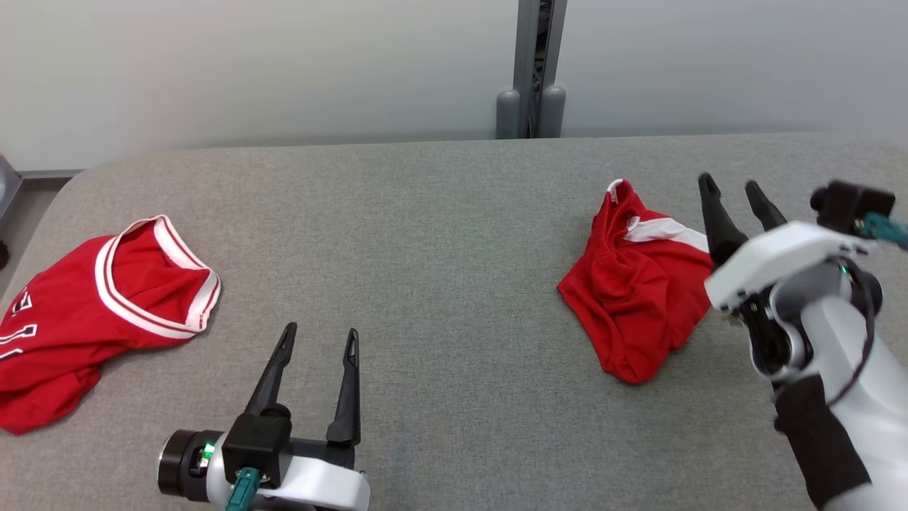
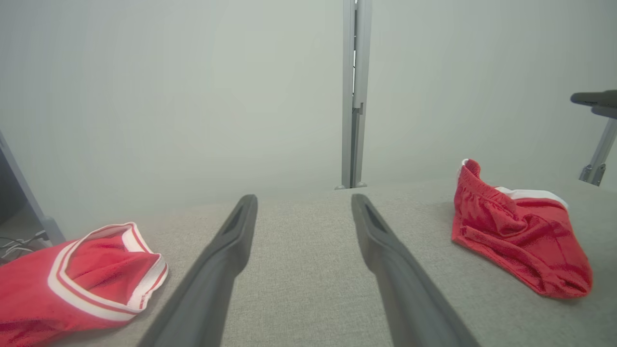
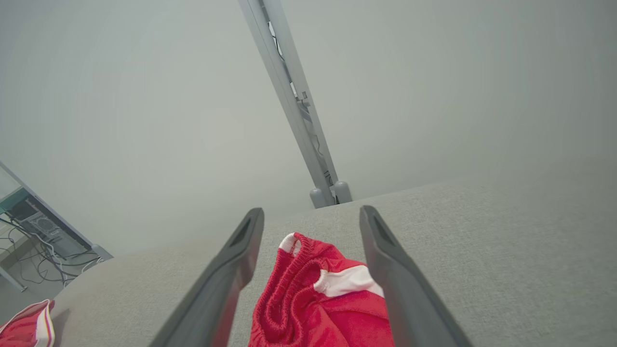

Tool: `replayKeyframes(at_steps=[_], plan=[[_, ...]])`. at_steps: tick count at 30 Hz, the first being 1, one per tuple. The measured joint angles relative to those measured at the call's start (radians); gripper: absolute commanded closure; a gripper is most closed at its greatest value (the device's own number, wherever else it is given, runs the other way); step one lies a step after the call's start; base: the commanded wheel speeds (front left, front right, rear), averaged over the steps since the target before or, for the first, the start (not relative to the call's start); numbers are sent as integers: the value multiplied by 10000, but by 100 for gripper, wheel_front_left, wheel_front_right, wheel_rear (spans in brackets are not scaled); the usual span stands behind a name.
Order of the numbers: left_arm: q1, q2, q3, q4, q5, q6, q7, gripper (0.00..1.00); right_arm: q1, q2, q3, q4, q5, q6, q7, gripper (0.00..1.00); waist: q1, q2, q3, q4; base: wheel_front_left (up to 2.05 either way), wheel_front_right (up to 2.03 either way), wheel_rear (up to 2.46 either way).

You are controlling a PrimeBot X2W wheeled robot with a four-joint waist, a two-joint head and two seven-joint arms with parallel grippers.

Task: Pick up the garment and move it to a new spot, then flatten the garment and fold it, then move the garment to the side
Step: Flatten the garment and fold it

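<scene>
A crumpled red garment [image 1: 638,291] with a white stripe and an elastic waistband lies on the right of the grey table [image 1: 440,234]. My right gripper [image 1: 729,182] stands open at the garment's right edge with nothing held. In the right wrist view the garment [image 3: 318,299] shows between and below the open gripper [image 3: 312,210]. My left gripper [image 1: 320,331] is open and empty near the table's front, well left of the garment. Through the left wrist view the garment [image 2: 520,236] lies to the right of that gripper [image 2: 303,198].
A red jersey [image 1: 85,312] with white trim lies spread at the table's left edge, also seen low left as the jersey [image 2: 72,274]. A grey post [image 1: 530,71] stands against the pale wall behind the table. Bare grey cloth stretches between the two red pieces.
</scene>
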Motion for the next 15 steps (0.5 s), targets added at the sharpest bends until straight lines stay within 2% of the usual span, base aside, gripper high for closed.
replayKeyframes(at_steps=[7, 15], plan=[[212, 2, 249, -320, 29, 0, 0, 0, 2465, -623, -393, -2013, -437, 0, -1032, 0, 0, 0, -208, -239, 0, 0, 0], [269, 4, 360, -368, 29, -88, 0, 0, 4079, -326, -1158, -3244, -1262, 0, -1340, 0, 0, 0, -211, -382, 0, 0, 0]])
